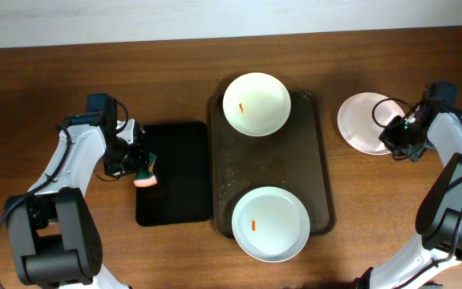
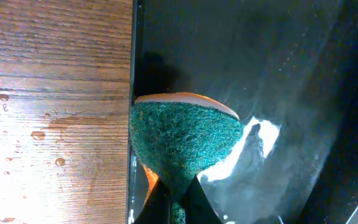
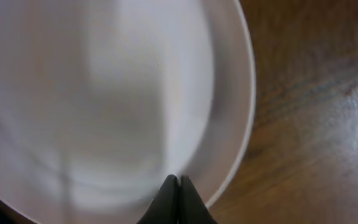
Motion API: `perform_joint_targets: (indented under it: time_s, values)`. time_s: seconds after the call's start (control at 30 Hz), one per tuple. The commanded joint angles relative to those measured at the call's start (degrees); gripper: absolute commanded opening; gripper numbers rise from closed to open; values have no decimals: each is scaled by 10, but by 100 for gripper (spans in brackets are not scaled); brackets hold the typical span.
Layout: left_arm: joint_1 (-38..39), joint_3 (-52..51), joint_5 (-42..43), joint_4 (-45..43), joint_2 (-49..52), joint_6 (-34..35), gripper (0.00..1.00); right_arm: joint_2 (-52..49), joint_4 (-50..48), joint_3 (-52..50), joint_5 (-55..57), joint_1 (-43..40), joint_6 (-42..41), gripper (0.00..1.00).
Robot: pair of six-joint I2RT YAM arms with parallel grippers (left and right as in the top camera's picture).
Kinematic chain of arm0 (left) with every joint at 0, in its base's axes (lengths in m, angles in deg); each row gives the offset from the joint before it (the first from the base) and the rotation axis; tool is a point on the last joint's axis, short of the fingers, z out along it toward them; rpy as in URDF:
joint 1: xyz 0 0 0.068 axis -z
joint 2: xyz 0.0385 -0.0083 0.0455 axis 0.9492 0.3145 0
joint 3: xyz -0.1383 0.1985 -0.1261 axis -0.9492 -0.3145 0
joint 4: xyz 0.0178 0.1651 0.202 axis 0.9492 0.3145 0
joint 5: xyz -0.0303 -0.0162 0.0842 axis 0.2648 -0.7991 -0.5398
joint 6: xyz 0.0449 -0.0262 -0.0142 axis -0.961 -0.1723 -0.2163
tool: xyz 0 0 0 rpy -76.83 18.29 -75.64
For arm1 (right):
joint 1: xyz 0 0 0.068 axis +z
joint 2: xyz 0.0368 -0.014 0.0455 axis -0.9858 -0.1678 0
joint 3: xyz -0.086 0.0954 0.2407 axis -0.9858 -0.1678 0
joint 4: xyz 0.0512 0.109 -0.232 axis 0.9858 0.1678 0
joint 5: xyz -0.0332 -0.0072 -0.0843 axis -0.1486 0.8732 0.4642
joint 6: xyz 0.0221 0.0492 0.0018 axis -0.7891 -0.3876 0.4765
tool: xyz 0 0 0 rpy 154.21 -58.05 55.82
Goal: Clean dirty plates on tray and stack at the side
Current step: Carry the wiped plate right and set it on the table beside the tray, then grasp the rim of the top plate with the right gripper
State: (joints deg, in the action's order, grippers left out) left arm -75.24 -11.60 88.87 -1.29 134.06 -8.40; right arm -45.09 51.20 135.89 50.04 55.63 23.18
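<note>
- I see the table [image 2: 55, 62] is wood with lines in it, a bit shiny;
- the black tray [image 1: 175, 172] is smooth and very shiny;
- the sponge [image 2: 182, 140] looks green, rough and scratchy;
- the plates [image 1: 256, 104] look smooth;
- the brown tray [image 1: 267, 156] is glossy

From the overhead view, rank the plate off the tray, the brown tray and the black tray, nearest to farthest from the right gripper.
1. The plate off the tray: table's right side, at the right gripper.
2. The brown tray: centre.
3. The black tray: left of centre.
</note>
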Motion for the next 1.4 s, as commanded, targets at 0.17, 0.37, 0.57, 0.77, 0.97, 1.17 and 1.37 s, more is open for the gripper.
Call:
perform_joint_targets:
  time_s: [0.17,0.37,0.57,0.77,0.97,1.17,1.37]
  values:
    - [-2,2,9,5,-9,-10,1,3,188,-2,187,2,-108,4]
    - [-2,2,9,3,-9,-10,1,93,32,1,-32,24,49,5]
    - [-2,2,9,1,-9,-10,1,-22,-51,0,-2,37,47,4]
    - [-2,2,9,1,-9,-10,1,-24,166,0,213,37,-67,4]
    - [-2,2,21,0,-9,-10,1,59,137,66,-151,75,200,22]
    - [-2,2,47,-8,-9,-37,0,-8,-111,72,-44,314,158,37]
    - [-2,2,47,-12,-9,-37,0,-115,-294,72,56,329,159,43]
